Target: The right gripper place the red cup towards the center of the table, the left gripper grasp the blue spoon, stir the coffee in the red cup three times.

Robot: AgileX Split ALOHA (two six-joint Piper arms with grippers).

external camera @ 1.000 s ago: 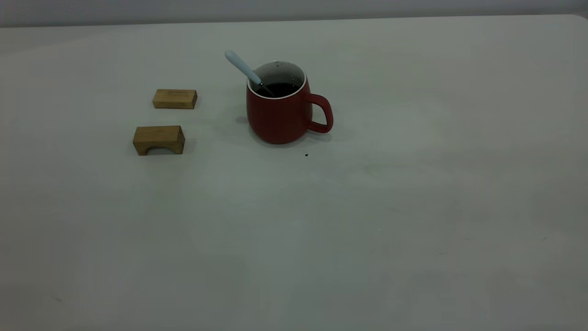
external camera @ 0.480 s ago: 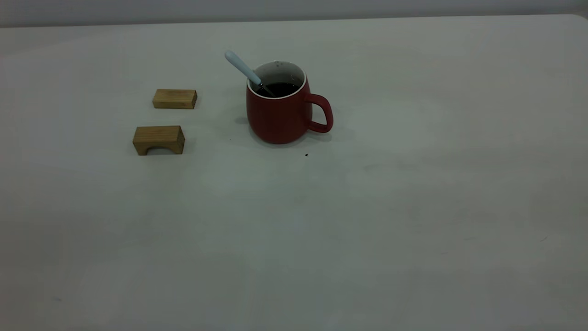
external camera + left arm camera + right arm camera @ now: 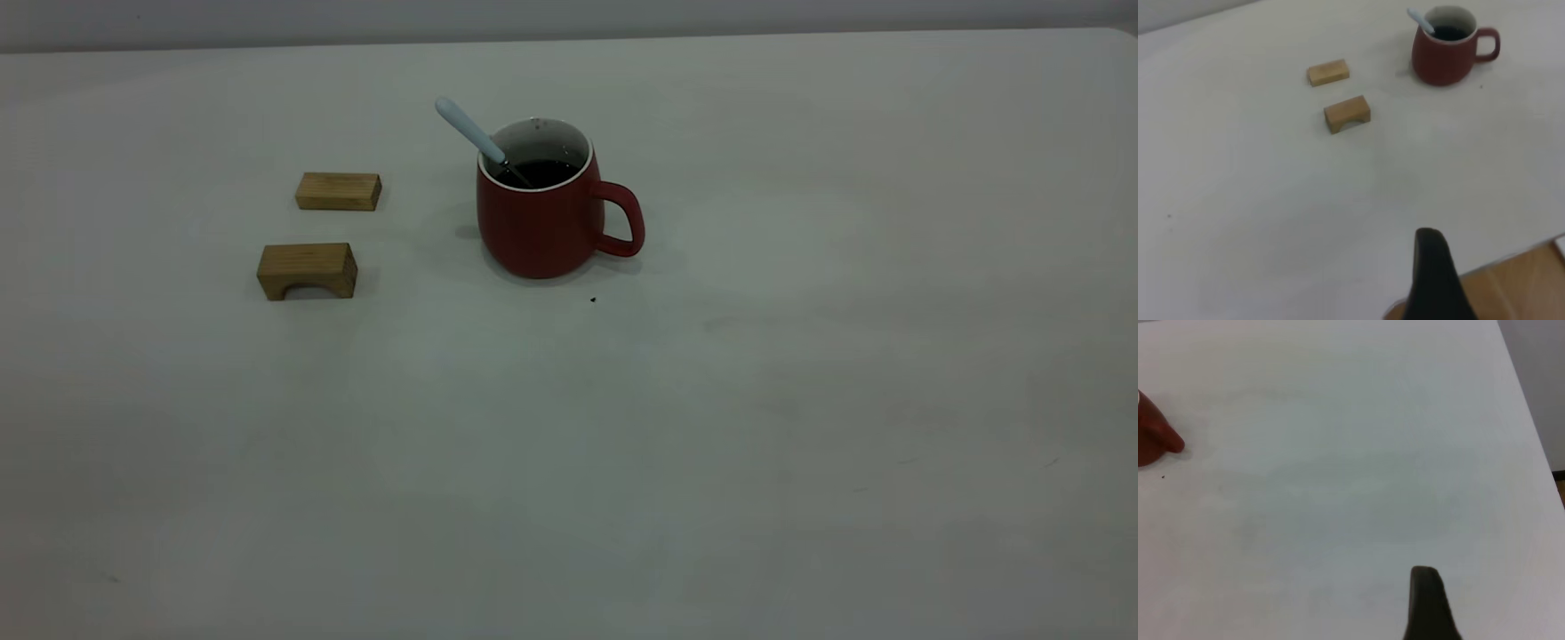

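The red cup [image 3: 542, 218] stands upright on the table [image 3: 711, 444], a little left of the middle and toward the far side, with its handle pointing right. Dark coffee [image 3: 540, 171] fills part of it. The blue spoon [image 3: 469, 130] leans in the cup, its pale handle sticking up over the left rim. Neither arm shows in the exterior view. In the left wrist view, only a dark tip of my left gripper [image 3: 1431, 270] shows at the table's near edge, far from the cup [image 3: 1443, 55] and spoon [image 3: 1421, 21]. My right gripper [image 3: 1426, 603] hangs over bare table, far from the cup [image 3: 1153, 439].
Two tan wooden blocks lie left of the cup: a flat one [image 3: 339, 191] and an arched one [image 3: 308, 270]. A tiny dark speck [image 3: 593, 300] sits just in front of the cup. A wooden floor [image 3: 1518, 287] shows past the table's edge.
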